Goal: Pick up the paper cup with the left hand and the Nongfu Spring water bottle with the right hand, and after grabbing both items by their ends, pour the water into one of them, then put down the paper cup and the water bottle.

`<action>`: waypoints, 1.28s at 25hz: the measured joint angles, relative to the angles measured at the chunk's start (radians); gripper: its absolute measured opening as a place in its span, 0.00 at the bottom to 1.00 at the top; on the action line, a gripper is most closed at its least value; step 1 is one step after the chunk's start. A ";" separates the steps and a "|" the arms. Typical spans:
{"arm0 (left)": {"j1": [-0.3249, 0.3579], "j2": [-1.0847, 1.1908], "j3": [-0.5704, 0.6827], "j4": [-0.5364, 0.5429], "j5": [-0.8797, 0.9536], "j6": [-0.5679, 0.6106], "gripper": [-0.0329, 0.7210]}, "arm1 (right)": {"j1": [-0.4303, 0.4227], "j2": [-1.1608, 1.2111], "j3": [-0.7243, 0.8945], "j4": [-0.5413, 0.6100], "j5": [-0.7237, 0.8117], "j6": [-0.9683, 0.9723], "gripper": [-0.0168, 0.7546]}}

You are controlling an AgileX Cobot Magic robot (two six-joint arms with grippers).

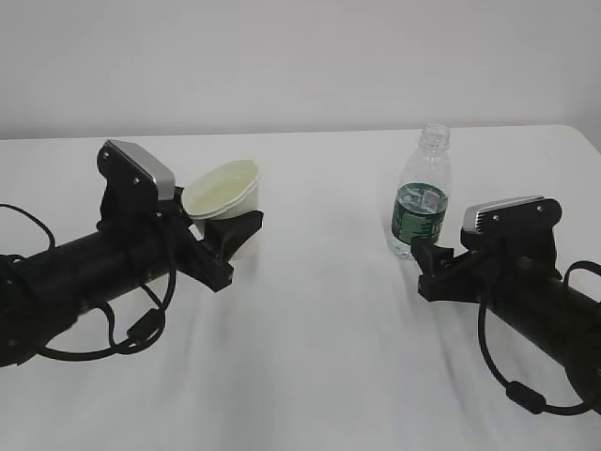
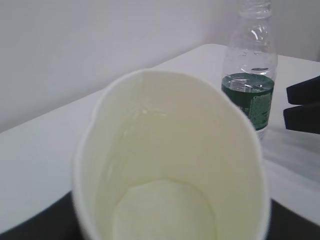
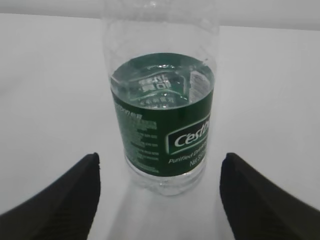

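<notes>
Just left of centre in the exterior view, the left hand (image 1: 228,235) pinches the paper cup (image 1: 223,191) low on its body, the cup tilted so its pale yellowish mouth faces up and toward the camera. Right of centre, the C'estbon water bottle (image 1: 422,193) stands upright and capless on the white table (image 1: 310,357), water (image 3: 162,87) reaching partway up its green label. The right hand (image 1: 427,263) sits just beside its base, fingers (image 3: 60,200) spread on either side, not touching.

Bright, even, diffuse light; faint soft shadows; wrist views blurred at near edges.
</notes>
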 joint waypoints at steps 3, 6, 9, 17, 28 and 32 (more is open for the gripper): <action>0.022 0.000 0.000 -0.011 0.000 0.002 0.59 | 0.000 0.000 0.000 0.000 0.000 0.000 0.76; 0.049 0.000 0.000 -0.018 0.000 0.002 0.59 | 0.000 0.000 0.001 0.000 0.000 0.002 0.76; 0.072 0.000 0.000 -0.019 0.000 0.002 0.59 | 0.000 0.000 0.001 0.000 0.000 0.002 0.76; 0.129 0.000 0.000 -0.022 0.000 0.002 0.59 | 0.000 0.000 0.001 0.000 0.000 0.004 0.76; 0.229 0.000 0.000 -0.042 0.000 0.009 0.59 | 0.000 0.000 0.001 0.000 0.000 0.006 0.76; 0.254 0.000 0.000 -0.062 0.000 0.010 0.59 | 0.000 0.000 0.001 0.000 0.000 0.006 0.76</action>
